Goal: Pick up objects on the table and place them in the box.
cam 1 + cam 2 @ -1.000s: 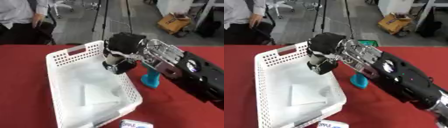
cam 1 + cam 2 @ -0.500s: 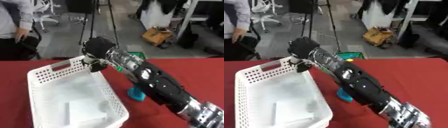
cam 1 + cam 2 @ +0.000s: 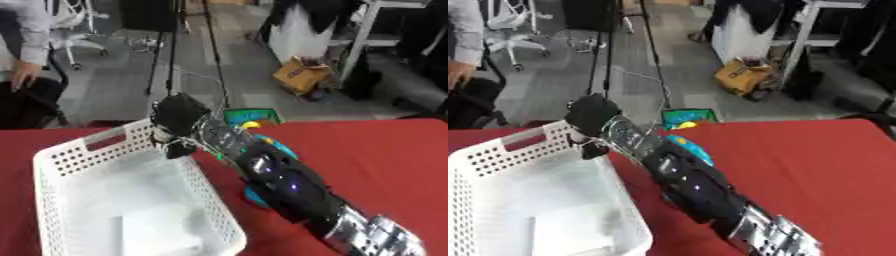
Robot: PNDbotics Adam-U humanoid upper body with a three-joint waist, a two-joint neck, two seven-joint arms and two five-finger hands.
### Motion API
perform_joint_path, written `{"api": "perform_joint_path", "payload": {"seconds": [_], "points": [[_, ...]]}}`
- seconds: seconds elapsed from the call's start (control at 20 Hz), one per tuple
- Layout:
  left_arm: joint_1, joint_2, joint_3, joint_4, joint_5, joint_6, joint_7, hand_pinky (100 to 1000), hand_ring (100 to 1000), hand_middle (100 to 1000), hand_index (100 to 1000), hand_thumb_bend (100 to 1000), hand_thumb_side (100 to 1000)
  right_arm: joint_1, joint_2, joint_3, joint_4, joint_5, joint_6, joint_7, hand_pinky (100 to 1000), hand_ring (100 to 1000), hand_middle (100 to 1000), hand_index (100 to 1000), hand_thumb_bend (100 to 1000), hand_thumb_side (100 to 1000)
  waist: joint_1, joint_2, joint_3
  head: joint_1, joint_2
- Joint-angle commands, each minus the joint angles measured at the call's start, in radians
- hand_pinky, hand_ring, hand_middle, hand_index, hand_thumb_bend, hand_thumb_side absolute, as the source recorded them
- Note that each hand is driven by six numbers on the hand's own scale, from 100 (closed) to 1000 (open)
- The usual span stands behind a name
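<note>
My right arm reaches in from the lower right, and its black hand (image 3: 179, 116) hovers over the far right corner of the white perforated basket (image 3: 52, 162). Its fingers look curled, and the thumb sits just under them at the rim. A flat white packet (image 3: 157, 231) lies on the basket floor. A teal object (image 3: 686, 144) rests on the red table to the right of the basket, mostly hidden by my forearm. The left hand does not show.
A green box with yellow inside (image 3: 682, 119) sits at the table's far edge behind the arm. Red tablecloth (image 3: 376, 155) stretches to the right. Beyond the table are tripod legs, a brown bag (image 3: 302, 75) on the floor, and a person at the far left.
The view has tilted up and shifted. My right hand has gone from above the basket's right wall to its far right corner.
</note>
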Motion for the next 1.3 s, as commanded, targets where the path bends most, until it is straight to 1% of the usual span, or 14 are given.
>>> {"api": "perform_joint_path", "payload": {"seconds": [0.05,0.1,0.15,0.25,0.4,0.5,0.6,0.85,0.95,1.05,1.25,1.3], "points": [[-0.009,0.006,-0.001,-0.015,0.004,0.001,0.0,669,736,720,780,100,989,-0.029,0.001,-0.004,0.009,0.005,-0.006,-0.006,100,221,297,410,100,501,0.02,-0.004,0.002,0.014,0.005],[-0.009,0.005,-0.001,-0.015,0.004,0.001,0.0,669,736,720,780,100,989,-0.031,0.006,-0.002,0.012,0.005,-0.008,-0.005,100,220,295,407,100,503,0.02,-0.005,0.002,0.024,0.011],[-0.01,0.006,-0.001,-0.015,0.003,0.001,0.0,669,736,720,780,100,989,-0.031,0.01,0.0,0.015,0.006,-0.009,-0.005,100,220,295,407,100,503,0.019,-0.006,0.002,0.044,0.02],[-0.01,0.005,0.0,-0.015,0.003,0.001,0.0,665,736,720,780,100,989,-0.03,0.014,0.0,0.019,0.009,-0.01,-0.005,100,219,289,403,100,504,0.018,-0.007,0.002,0.071,0.028],[-0.012,0.005,0.001,-0.015,0.003,0.0,0.001,663,736,721,780,100,989,-0.028,0.018,0.001,0.024,0.014,-0.011,-0.003,100,221,290,402,100,506,0.016,-0.009,0.001,0.102,0.027],[-0.014,0.004,0.0,-0.015,0.002,-0.001,0.001,663,736,721,780,100,989,-0.03,0.022,0.001,0.025,0.015,-0.012,0.0,100,220,289,402,100,509,0.015,-0.009,0.0,0.139,0.02],[-0.016,0.002,0.0,-0.015,0.002,-0.002,0.001,663,737,721,780,100,989,-0.029,0.028,0.004,0.028,0.017,-0.015,0.002,100,221,289,400,100,510,0.014,-0.008,0.0,0.197,0.006],[-0.018,0.0,0.0,-0.015,0.002,-0.003,0.003,663,737,721,780,100,989,-0.029,0.034,0.008,0.032,0.024,-0.018,0.001,100,222,289,399,100,515,0.014,-0.006,0.0,0.269,-0.018],[-0.019,-0.001,0.0,-0.015,0.002,-0.004,0.003,662,737,721,780,100,989,-0.028,0.037,0.009,0.033,0.025,-0.019,0.0,100,225,293,403,100,519,0.014,-0.005,-0.001,0.286,-0.027],[-0.019,-0.002,0.0,-0.015,0.002,-0.004,0.003,662,737,721,780,100,989,-0.027,0.039,0.011,0.034,0.025,-0.02,0.001,100,230,299,405,100,524,0.014,-0.004,-0.002,0.295,-0.032],[-0.02,-0.003,0.0,-0.015,0.002,-0.004,0.004,662,737,722,780,100,989,-0.026,0.045,0.016,0.033,0.022,-0.029,0.009,100,254,323,433,100,559,0.014,-0.005,-0.002,0.296,-0.029],[-0.02,-0.003,0.0,-0.015,0.002,-0.004,0.004,661,737,722,780,100,989,-0.026,0.046,0.017,0.033,0.021,-0.031,0.013,100,265,340,453,100,584,0.014,-0.006,-0.002,0.295,-0.028]]}}
